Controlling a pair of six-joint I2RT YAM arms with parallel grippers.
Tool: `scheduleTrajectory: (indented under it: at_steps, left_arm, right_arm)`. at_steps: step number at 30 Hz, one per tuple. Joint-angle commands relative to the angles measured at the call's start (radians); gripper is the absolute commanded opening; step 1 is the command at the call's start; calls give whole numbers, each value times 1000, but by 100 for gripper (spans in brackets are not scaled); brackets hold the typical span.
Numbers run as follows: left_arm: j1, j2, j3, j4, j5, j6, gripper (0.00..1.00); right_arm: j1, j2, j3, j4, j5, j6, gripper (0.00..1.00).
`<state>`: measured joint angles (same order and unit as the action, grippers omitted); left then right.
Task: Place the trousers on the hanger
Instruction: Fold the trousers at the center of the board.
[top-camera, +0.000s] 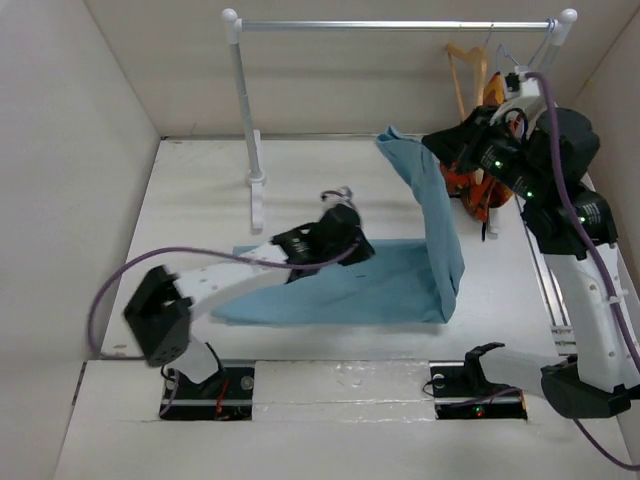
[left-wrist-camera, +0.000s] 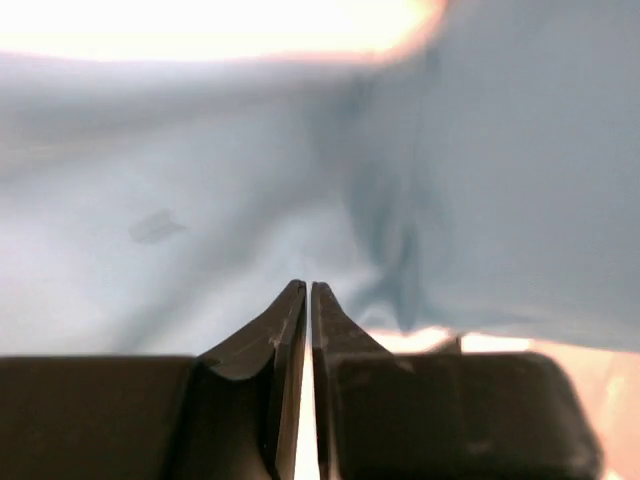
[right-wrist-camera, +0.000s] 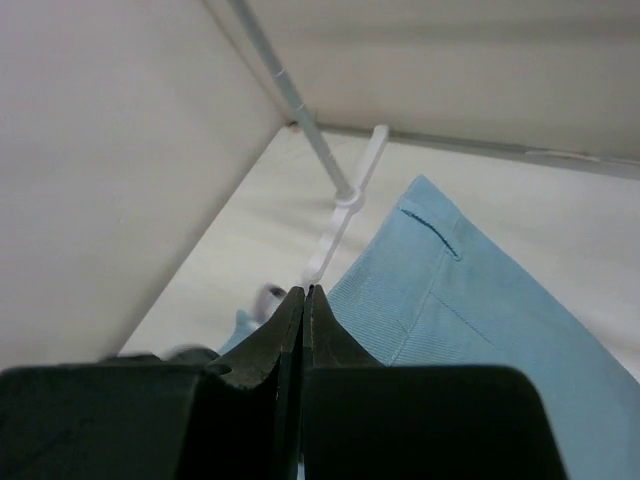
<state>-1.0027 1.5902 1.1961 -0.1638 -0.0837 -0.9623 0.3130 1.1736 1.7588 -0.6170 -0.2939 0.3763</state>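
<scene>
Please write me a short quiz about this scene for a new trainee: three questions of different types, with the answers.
1. Left or right: which gripper lifts one part of the trousers off the table?
2. True or false: the hanger hangs from the metal rod.
3. Fill in: the left gripper is ____ (open or shut).
Key: 1 the right gripper; 2 true; 3 shut.

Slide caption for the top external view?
Right hand holds one end of the trousers raised; left hand, shut, sits at the flat part.
</scene>
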Motion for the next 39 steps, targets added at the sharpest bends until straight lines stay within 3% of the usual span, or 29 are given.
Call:
scheduleTrajectory:
  at_steps: [1, 3, 7, 10, 15, 16, 17, 18, 19, 21, 24, 29, 30, 31, 32, 36, 39]
  left_arm:
    - [150, -367, -210, -106, -183, 33, 4]
    - [270, -500, -288, -164, -162, 63, 5]
    - [665, -783, -273, -239, -81, 180, 11]
    - [856, -805, -170, -302, 11, 250, 12]
    - [903, -808, 0, -379, -48, 252, 12]
    - [903, -809, 26, -387, -65, 260, 12]
    - [903, -808, 55, -401, -85, 267, 13]
    - [903, -805, 119, -433, -140, 275, 16]
    - [903, -797, 152, -454, -166, 287, 18]
    - [903, -791, 206, -480, -209, 309, 24]
    - [903, -797, 131, -450, -144, 301, 32]
    - [903, -805, -188, -287, 79, 260, 34]
    - [903, -793, -287, -223, 193, 258, 37]
    - [882, -741, -331, -203, 215, 263, 38]
    - [862, -707, -363, -192, 222, 269, 42]
    - [777, -560, -429, -209, 168, 329, 53]
    - [750, -506, -472, -151, 223, 349, 53]
  right_arm:
    - [92, 18, 2, 149, 53, -10, 0]
    - [173, 46, 13, 177, 100, -8, 0]
    - [337, 151, 73, 209, 190, -5, 0]
    - [474, 271, 131, 246, 237, -7, 0]
    - [674, 490, 166, 360, 274, 18, 0]
    - [751, 520, 130, 396, 286, 19, 3]
    - [779, 552, 117, 430, 282, 24, 14]
    - [797, 592, 116, 450, 203, 32, 41]
    - [820, 674, 129, 442, 152, 45, 52]
    - [821, 725, 127, 398, 23, 64, 63]
    - [801, 677, 12, 402, -22, 53, 66]
    - [694, 369, -252, 375, 27, -37, 59]
    - [651, 326, -336, 323, 63, -57, 45]
    - [626, 286, -382, 300, 82, -68, 34]
    - [600, 246, -430, 277, 97, -82, 4]
    - [448, 31, -652, 188, 65, -97, 0]
    - [344, -110, -766, 104, 125, -106, 0]
